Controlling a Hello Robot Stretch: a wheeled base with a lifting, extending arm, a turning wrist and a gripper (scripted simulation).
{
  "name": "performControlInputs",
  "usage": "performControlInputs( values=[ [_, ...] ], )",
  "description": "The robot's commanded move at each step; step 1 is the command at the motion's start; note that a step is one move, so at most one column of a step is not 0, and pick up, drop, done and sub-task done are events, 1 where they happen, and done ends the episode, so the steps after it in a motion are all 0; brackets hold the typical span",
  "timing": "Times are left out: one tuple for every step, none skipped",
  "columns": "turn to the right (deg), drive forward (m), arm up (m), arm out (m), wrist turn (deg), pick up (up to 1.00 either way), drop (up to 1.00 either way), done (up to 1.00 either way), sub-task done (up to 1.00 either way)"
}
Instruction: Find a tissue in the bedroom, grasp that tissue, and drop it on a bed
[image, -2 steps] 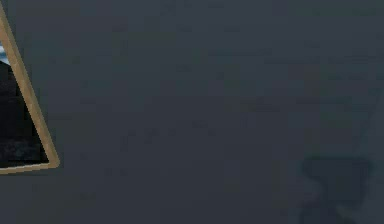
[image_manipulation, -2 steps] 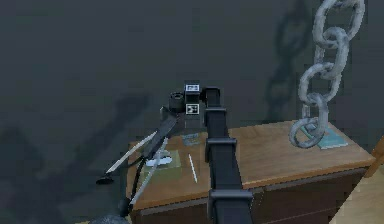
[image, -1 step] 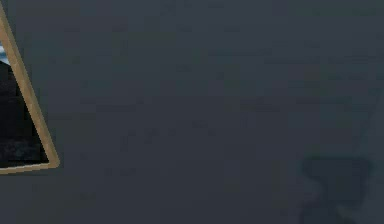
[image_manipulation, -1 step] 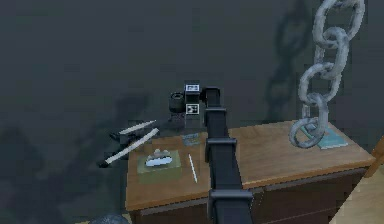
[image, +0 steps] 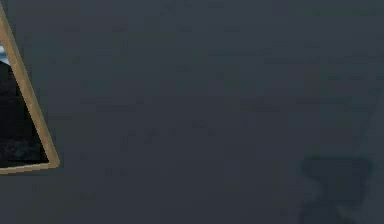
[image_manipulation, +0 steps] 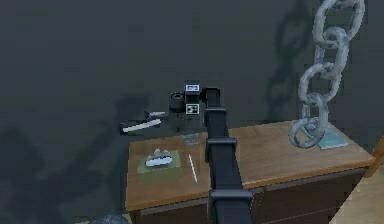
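Arm (image_manipulation: 225, 172) crosses desk (image_manipulation: 272, 150); gripper (image_manipulation: 132, 126) (whether holding anything, unclear) before wall (image_manipulation: 80, 60).

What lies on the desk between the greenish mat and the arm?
Between mat and arm lies a thin white stick, perhaps a pen, seen in the arm side view.

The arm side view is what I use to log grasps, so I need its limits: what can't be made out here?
- Arm side view: whether the gripper holds anything; a small dark-and-white thing sits at its far end.
- Arm side view: white blobs on the greenish mat, too small to name.
- Arm side view: chain sculpture, cut off by the top edge.
- Forward view: framed picture, cut off by the left edge.
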Motion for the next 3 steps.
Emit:
performControlInputs(
  values=[
    [0.0,0.00,-0.30,0.00,0.0,0.00,0.00,0.00,0.00],
    [0.0,0.00,0.00,0.00,0.0,1.00,0.00,0.00,0.00],
    [0.0,0.00,0.10,0.00,0.0,0.00,0.00,0.00,0.00]
  ],
)
